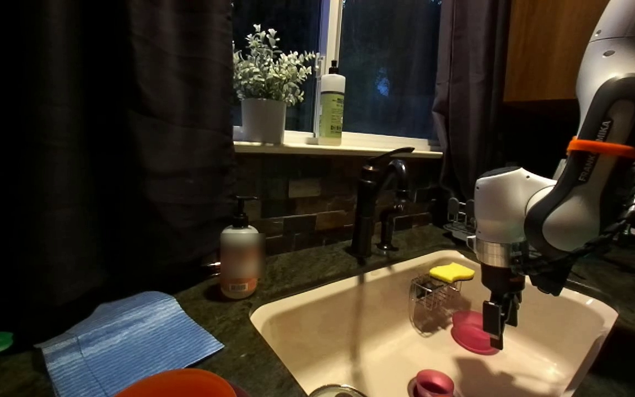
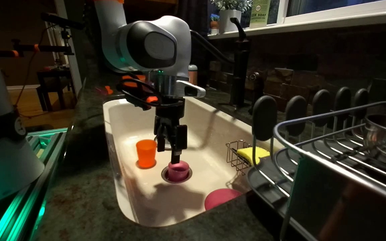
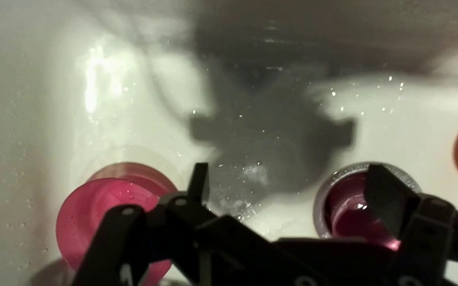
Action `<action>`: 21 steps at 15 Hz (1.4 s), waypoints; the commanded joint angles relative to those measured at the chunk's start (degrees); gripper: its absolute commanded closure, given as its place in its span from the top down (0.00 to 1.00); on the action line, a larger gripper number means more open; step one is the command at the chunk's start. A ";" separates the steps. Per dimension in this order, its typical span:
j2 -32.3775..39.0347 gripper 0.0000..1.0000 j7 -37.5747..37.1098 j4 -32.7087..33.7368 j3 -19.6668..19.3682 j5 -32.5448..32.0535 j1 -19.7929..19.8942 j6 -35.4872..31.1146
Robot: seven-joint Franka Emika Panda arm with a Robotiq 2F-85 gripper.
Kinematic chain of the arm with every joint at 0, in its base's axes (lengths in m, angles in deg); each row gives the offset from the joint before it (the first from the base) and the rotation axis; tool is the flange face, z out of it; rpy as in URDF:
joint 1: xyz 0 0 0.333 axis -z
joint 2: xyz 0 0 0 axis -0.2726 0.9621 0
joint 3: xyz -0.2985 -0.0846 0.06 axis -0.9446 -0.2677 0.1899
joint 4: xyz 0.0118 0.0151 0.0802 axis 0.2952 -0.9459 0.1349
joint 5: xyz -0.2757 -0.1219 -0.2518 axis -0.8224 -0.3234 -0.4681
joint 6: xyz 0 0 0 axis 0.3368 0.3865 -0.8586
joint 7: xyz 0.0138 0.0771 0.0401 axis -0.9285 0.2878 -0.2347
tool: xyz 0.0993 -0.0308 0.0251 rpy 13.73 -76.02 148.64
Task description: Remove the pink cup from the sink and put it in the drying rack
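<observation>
You are hovering the gripper (image 3: 288, 184) over the sink (image 2: 219, 137), fingers (image 3: 390, 200) wide apart; the pink cup (image 2: 178, 173) is sitting upright in the drain (image 3: 321, 210), below and to one side (wrist view: one finger is overlapping it).

All 3 views look into the sink (image 1: 386, 342).

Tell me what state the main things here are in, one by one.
Claw: open, holding nothing
Pink cup: upright in the drain
Orange cup: standing
Pink dish: in the sink, tilt unclear
Sponge: resting on the caddy
Faucet: no stream visible
Rack: holding a pot
Cloth: spread out
Pump bottle: upright
Curtains: parted
</observation>
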 commanded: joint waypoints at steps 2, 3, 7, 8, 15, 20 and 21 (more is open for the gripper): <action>4.11 1.00 -7.94 0.58 -4.30 -7.05 -2.80 -10.84; 5.08 1.00 -8.56 0.80 -5.06 -7.96 -3.24 -12.88; 11.39 1.00 -5.87 1.17 -2.05 -3.99 0.28 -21.38; 12.91 1.00 -5.91 1.34 -0.98 -3.48 1.41 -23.38; 20.46 1.00 -7.61 5.20 3.82 -2.83 7.24 -26.83; 24.02 1.00 2.24 8.51 9.27 11.93 10.03 -25.73; 24.79 1.00 3.55 9.30 10.36 14.10 10.36 -25.54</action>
